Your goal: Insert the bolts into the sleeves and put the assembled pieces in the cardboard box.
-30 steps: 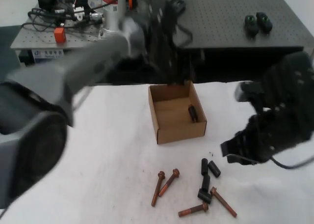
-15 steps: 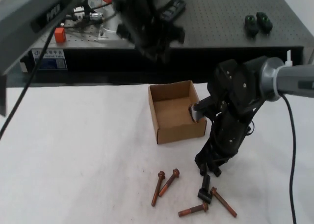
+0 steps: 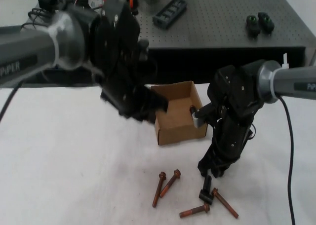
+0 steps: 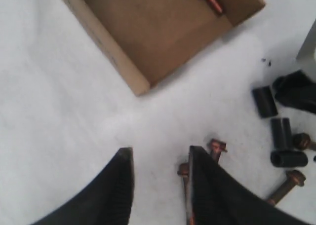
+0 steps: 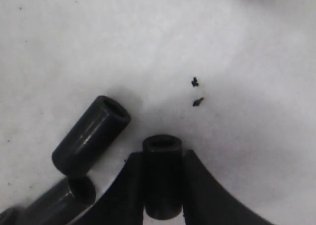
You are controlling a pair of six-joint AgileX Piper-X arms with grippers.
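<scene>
2 fingers (image 5: pixel 123 198) of the right gripper (image 5: pixel 162 160) clamp 1 black sleeve (image 5: pixel 162 183), while the left gripper (image 4: pixel 160 152) hangs spread near the cardboard box (image 4: pixel 158 32)

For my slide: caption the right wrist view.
Right hand grips a black sleeve on white cloth; a loose sleeve beside.

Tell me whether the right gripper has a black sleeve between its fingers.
Yes, the right wrist view shows a black cylindrical sleeve standing between the two fingers of the right gripper, which press against its sides.
</scene>
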